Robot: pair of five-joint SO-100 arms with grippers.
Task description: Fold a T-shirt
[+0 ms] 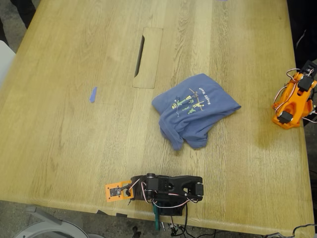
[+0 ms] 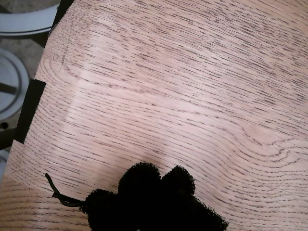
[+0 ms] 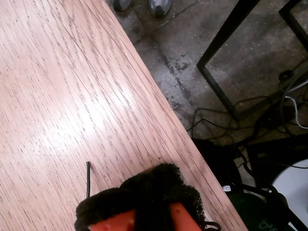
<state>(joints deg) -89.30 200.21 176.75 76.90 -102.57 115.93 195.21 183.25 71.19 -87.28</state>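
The slate-blue T-shirt (image 1: 194, 110) lies bunched and roughly doubled over on the wooden table (image 1: 74, 139), right of centre in the exterior view, with its cartoon print (image 1: 190, 101) facing up. It is in neither wrist view. My first arm (image 1: 168, 188), black, rests folded at the near table edge, well short of the shirt. My first gripper (image 2: 156, 192) shows black foam pads pressed together over bare wood, holding nothing. My second arm (image 1: 293, 101), orange, sits at the exterior view's right edge. My second gripper (image 3: 147, 197) is shut and empty by the table edge.
A small blue tape scrap (image 1: 93, 94) lies left of the shirt in the exterior view. A cable-slot cover (image 1: 147, 57) is set into the table behind it. Black tape (image 2: 30, 110) marks the edge near my first gripper. Cables (image 3: 269, 120) lie on the floor beyond my second gripper.
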